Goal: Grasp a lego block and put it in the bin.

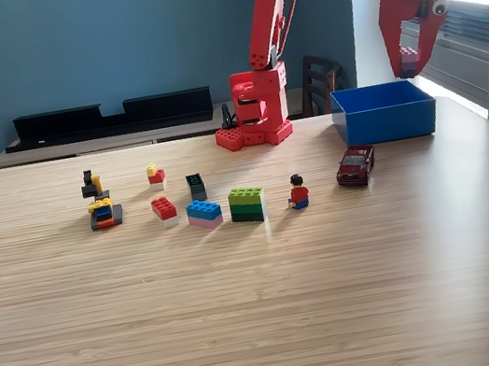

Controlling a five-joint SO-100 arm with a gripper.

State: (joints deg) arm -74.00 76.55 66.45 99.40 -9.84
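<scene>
The red arm reaches up high and bends over to the exterior view's right, so its gripper (412, 47) hangs in the air above the bin (384, 116). The bin is a low blue box with no lid, sitting on the table (267, 312) just beside the arm's red base (255, 110). I think the gripper is up there because that is the spot for dropping a block straight down into the box. Its two red claws look a little spread apart. There is something small and bluish between the tips, but the bright window behind makes it hard to see, though the gripper does hold a block.

The other toys sit in a loose row near the middle of the table, well apart from the bin. There is a green block (247, 204) on a darker one, a blue block (203, 213) on a pink one, a red block (165, 209), a small dark block (196, 187), a tiny red and yellow piece (156, 176), and a little stack of mixed pieces (101, 204) at the exterior view's left. A small toy figure (298, 191) in a red shirt stands by the green block.

A dark red toy car (356, 164) is parked just in front of the bin. It sits between the blocks and the box, so the arm should lift blocks over it, not push them along.
</scene>
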